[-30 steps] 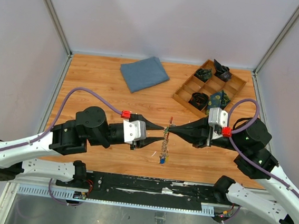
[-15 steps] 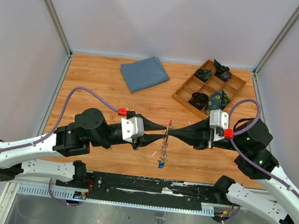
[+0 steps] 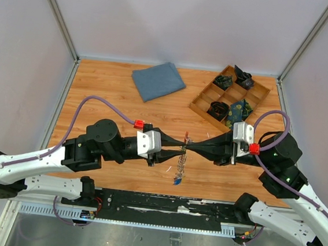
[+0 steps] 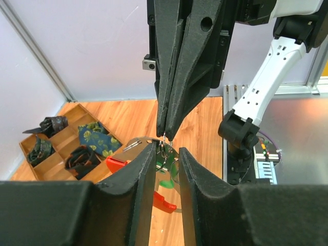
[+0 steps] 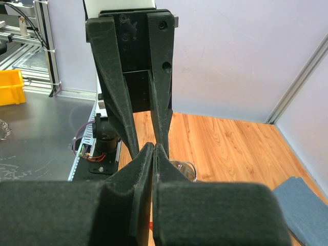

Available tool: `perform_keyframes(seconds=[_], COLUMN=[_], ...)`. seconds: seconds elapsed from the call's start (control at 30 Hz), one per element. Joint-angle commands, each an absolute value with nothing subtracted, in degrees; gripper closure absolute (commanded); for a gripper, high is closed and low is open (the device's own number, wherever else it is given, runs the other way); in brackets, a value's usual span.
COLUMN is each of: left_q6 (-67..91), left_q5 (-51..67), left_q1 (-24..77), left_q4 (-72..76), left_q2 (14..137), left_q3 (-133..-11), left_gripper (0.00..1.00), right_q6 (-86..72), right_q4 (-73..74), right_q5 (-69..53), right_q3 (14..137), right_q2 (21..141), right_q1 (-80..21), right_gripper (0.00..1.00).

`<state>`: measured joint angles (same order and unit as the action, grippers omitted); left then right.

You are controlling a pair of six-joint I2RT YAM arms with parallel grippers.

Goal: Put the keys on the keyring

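Top external shows right end effector [image 3: 188, 143] shut, left end effector [image 3: 183, 147] narrowly parted.

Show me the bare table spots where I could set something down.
Bare wood lies at the back left, between the left wall and the blue cloth, and in the gap between the cloth and the wooden tray. The centre is crowded: the left end effector and right end effector meet over the hanging keys.
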<state>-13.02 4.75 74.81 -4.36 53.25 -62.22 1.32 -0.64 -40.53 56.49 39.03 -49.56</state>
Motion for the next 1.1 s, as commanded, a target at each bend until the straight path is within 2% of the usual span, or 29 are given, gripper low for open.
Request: perform_keyframes(seconds=[0.0,0.13,0.27,0.37,0.5,0.57,0.8,1.07], left_q6=[-12.78,-12.81,-12.83,-13.03,-14.81,-16.37,-22.79,-28.32], left_q5=[5.59,5.37,4.58,3.32,1.77,0.88,-5.09,-11.20], left_q1=[74.94,74.88,74.88,74.88,74.90,74.93,74.89,74.90], left_q4=[-2.96,-3.08,-3.26,-4.63,-10.39,-14.61,-28.67,-39.27], left_q2=[53.51,53.71,53.84,54.24,55.48,56.30,59.42,65.43], left_q3=[-62.36,-62.56,-62.90,-64.01,-67.10,-69.24,-75.46,-80.51], left_gripper=[0.74,0.89,0.99,1.00,1.00,1.00,0.99,0.99], right_q6=[0.53,0.60,1.05,2.38,6.26,8.62,15.96,26.17], right_q4=[-4.44,-4.08,-3.29,-0.99,6.41,10.59,19.88,15.95], right_q5=[-41.13,-41.06,-40.68,-39.92,-36.38,-33.15,-27.07,-33.46], right_q3=[57.38,57.30,57.18,57.64,59.81,60.70,60.70,55.74], right_q2=[38.06,37.93,37.71,37.38,36.69,36.49,36.83,36.15], right_q1=[-49.86,-49.83,-49.83,-49.84,-49.84,-49.83,-49.88,-49.86], right_gripper=[0.99,1.00,0.99,0.93,0.72,0.67,0.62,0.66])
